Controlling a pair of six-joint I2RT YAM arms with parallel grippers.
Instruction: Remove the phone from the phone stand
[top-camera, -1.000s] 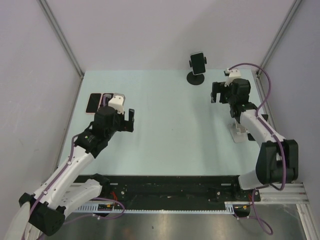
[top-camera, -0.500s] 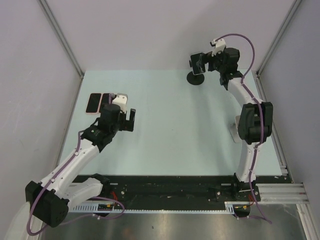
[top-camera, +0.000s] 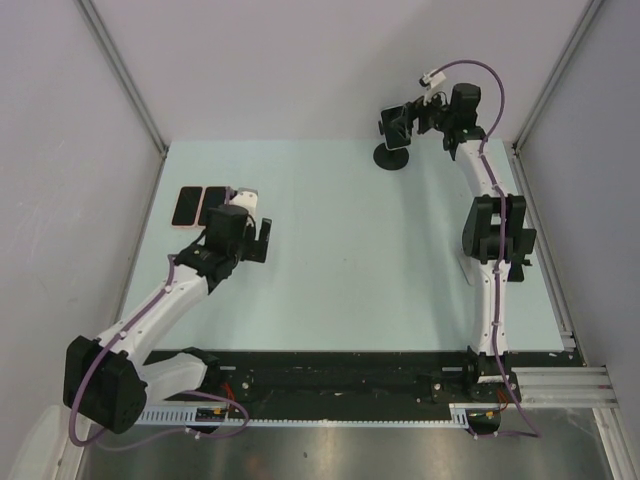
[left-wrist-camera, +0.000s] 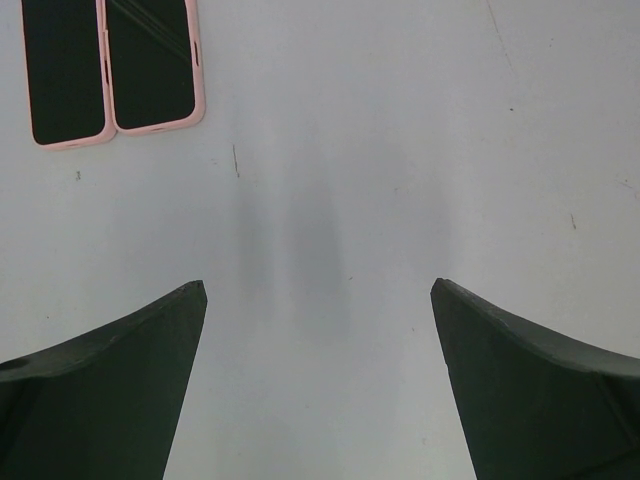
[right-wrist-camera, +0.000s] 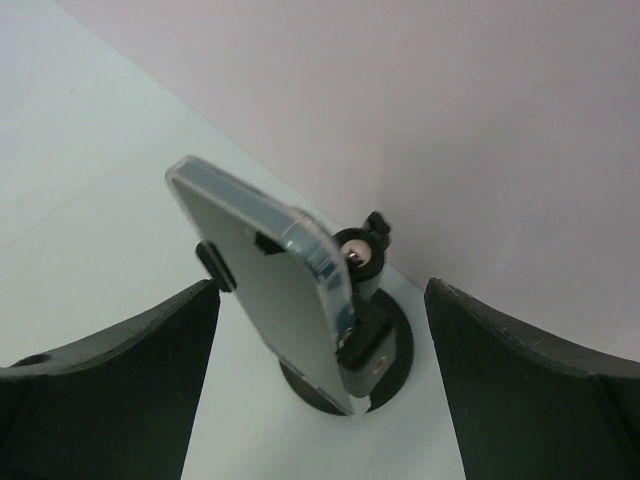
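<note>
A phone (top-camera: 396, 125) in a clear case sits clamped in a black phone stand (top-camera: 391, 156) at the back of the table. In the right wrist view the phone (right-wrist-camera: 275, 300) stands tilted on the stand (right-wrist-camera: 385, 350), between my open fingers but not touched. My right gripper (top-camera: 414, 120) is open, right beside the phone. My left gripper (top-camera: 262, 242) is open and empty over bare table at the left; its fingers (left-wrist-camera: 110, 380) frame empty surface.
Two pink-cased phones (top-camera: 198, 206) lie flat at the table's left edge, also in the left wrist view (left-wrist-camera: 110, 70). A white object (top-camera: 478, 262) lies near the right edge. Grey walls close the back and sides.
My right arm has swung from the right middle of the table up to the back, bringing its open gripper beside the phone. My left arm has shifted slightly.
</note>
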